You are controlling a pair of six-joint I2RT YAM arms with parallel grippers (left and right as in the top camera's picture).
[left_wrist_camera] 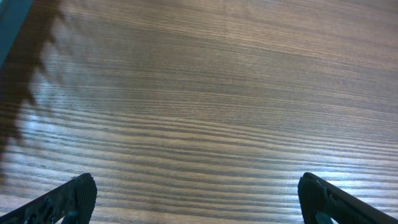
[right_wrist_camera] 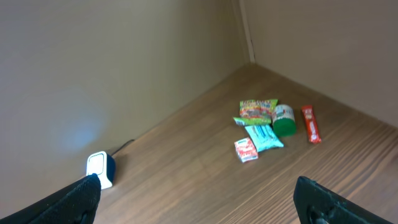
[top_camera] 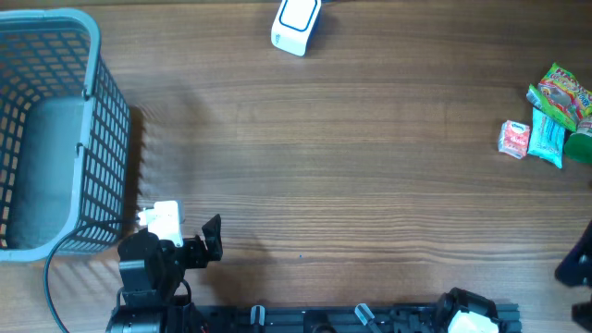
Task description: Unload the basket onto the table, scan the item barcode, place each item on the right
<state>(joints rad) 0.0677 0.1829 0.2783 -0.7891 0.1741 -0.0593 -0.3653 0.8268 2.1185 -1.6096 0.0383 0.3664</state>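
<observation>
Wooden table (top_camera: 370, 166); left gripper (left_wrist_camera: 198, 191) low, spread wide.

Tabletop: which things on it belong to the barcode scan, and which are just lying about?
For the job:
- white scanner
- items to scan: red-and-white packet, blue packet, green-and-red bag, green tub, red bar

Lying about:
- grey basket, probably not needed for the scan itself

Grey mesh basket (top_camera: 111, 139) — left edge, wooden table (top_camera: 370, 166)
</observation>
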